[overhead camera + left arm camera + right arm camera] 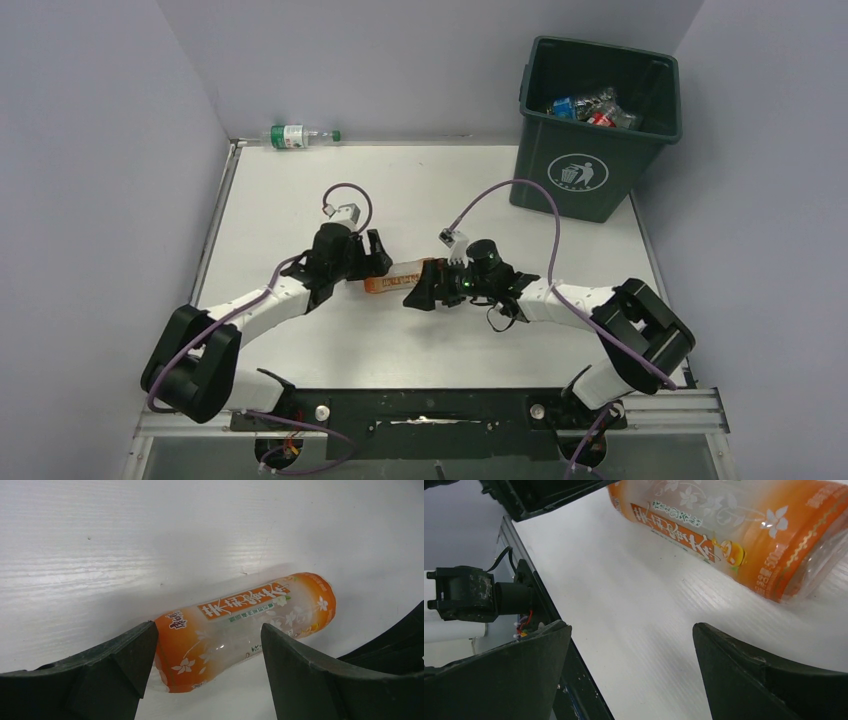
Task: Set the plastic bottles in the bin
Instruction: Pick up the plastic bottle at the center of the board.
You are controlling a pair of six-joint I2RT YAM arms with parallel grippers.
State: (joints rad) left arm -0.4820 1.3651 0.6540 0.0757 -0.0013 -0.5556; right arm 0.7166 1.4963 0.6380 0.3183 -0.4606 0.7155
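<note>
Seeing orange bottle (pixel 395 277) lying flat on tabletop (pixel 300 190) between both arms, long axis running left-right, cap end hidden. Finding bin (pixel 540 130) and green-label bottle (pixel 292 136) only in top view. Noting left fingers (pixel 115 665) flanking bottle end, pinching or not, cannot tell; right fingers (pixel 514 675) spreading wide, holding nothing.

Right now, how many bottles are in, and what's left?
Several bottles already lie in the bin. The left gripper straddles the orange bottle on the table; its grip is unclear. The right gripper hangs open beside it. Left: that one and the green-label bottle beyond the far edge.
</note>
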